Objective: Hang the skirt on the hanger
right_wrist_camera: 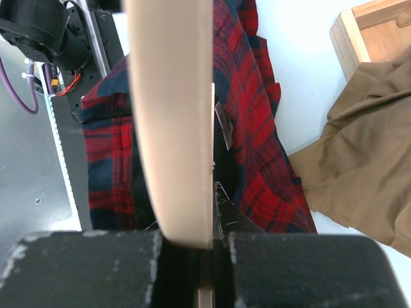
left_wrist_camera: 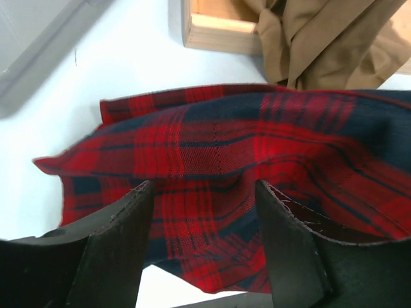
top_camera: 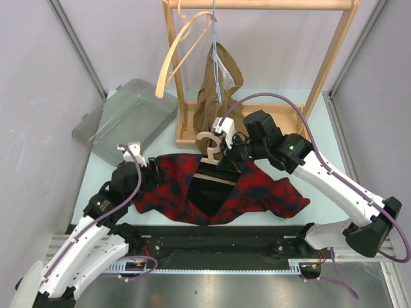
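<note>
The red plaid skirt (top_camera: pixel 263 192) lies spread on the white table, its dark inside showing at the middle. A pale wooden hanger (top_camera: pixel 207 142) lies over the skirt's upper middle, hook pointing away from me. My right gripper (top_camera: pixel 226 159) is shut on the hanger (right_wrist_camera: pixel 170 96), with the skirt (right_wrist_camera: pixel 257 147) beneath it. My left gripper (top_camera: pixel 153 168) is at the skirt's left end. Its jaws are open in the left wrist view (left_wrist_camera: pixel 205 212), with a raised fold of the skirt (left_wrist_camera: pixel 257 154) between the fingers (left_wrist_camera: pixel 115 250), which do not pinch it.
A wooden clothes rack (top_camera: pixel 257 5) stands at the back, its base (top_camera: pixel 192 131) just behind the skirt. A brown garment (top_camera: pixel 215 90) and a spare wooden hanger (top_camera: pixel 176 54) hang from it. A clear plastic lid (top_camera: pixel 125 119) lies at the back left.
</note>
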### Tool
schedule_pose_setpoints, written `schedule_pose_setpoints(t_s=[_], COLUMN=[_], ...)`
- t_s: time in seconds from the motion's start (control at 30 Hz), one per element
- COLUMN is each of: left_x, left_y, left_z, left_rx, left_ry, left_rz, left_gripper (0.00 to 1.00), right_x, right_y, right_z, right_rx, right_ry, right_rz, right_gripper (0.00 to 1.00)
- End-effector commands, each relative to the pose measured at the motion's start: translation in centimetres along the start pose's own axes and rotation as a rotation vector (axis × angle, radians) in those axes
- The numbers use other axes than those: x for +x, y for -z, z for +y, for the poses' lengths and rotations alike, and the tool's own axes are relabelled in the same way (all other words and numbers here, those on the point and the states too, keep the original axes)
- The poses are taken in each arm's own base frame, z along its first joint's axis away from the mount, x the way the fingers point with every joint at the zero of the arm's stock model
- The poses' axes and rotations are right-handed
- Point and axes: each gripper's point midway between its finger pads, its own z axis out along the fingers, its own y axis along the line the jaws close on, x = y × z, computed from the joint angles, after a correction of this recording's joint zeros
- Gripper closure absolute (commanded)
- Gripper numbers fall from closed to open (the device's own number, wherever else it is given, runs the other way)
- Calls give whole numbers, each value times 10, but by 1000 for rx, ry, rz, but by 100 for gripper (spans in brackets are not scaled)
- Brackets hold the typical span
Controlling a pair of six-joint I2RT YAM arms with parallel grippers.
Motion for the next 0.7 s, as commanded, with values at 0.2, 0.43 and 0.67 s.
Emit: schedule_pose_setpoints(t_s=[0.2, 0.43, 0.67], left_x=[-30, -65, -99], left_y=[-24, -19, -15], left_z=[0, 20, 38], left_rx=[-48, -132, -201], left_ry=[58, 37, 60], left_rz=[-123, -191, -238], left_gripper=[67, 100, 100], right_x=[-25, -16, -13], right_y=[21, 22, 24], right_z=[14, 8, 14], right_rx=[-43, 3, 11], right_ry=[36, 20, 30], right_rz=[-107, -69, -53], right_gripper=[100, 100, 100])
